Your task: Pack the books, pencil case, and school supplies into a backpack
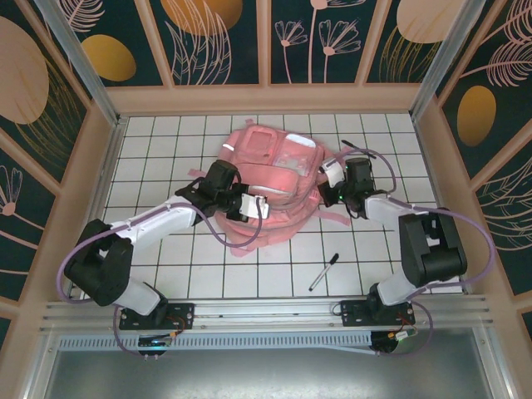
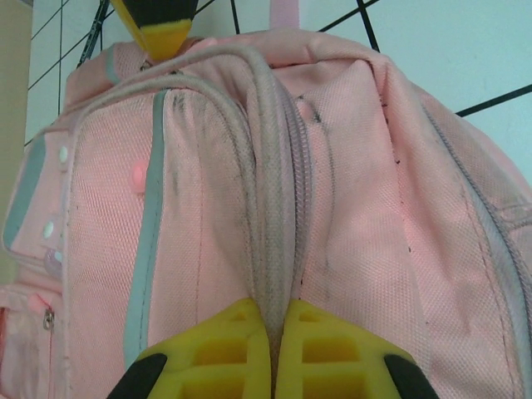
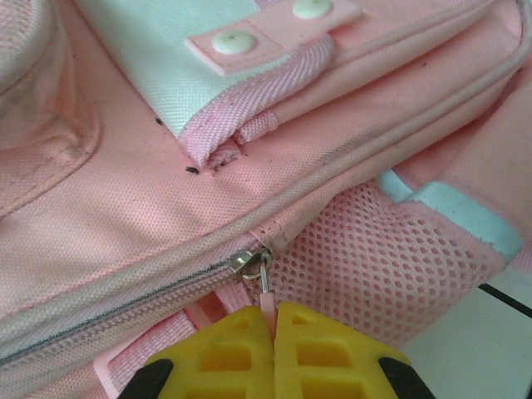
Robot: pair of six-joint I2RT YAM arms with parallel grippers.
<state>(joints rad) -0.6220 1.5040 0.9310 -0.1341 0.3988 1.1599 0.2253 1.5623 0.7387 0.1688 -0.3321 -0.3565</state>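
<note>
On the white-tiled table (image 1: 166, 266) the nearest loose item is a white pen with a black cap (image 1: 324, 271), lying slanted at 5 o'clock from the backpack (image 1: 278, 166) and well apart from it. The pink backpack lies flat in the middle of the table, beyond the pen. The left gripper (image 1: 253, 208) is over its front, near the middle. From the left wrist, this gripper (image 2: 272, 353) has its yellow fingers pressed together on a raised piping (image 2: 270, 208) that runs away over the pink fabric (image 2: 374, 208), so it pinches the backpack itself. The right gripper (image 1: 331, 176) sits against the backpack's side at 3 o'clock. From the right wrist, its fingers (image 3: 273, 349) are fully closed on the thin pink zip pull (image 3: 264, 287), which hangs from a metal slider at the end of a closed zip. Just beside the pull, at 3 o'clock, is a pink mesh pocket (image 3: 374, 258). Farther off, at 12 o'clock, a tab with two white snaps (image 3: 229, 40) lies on a pale panel.
</note>
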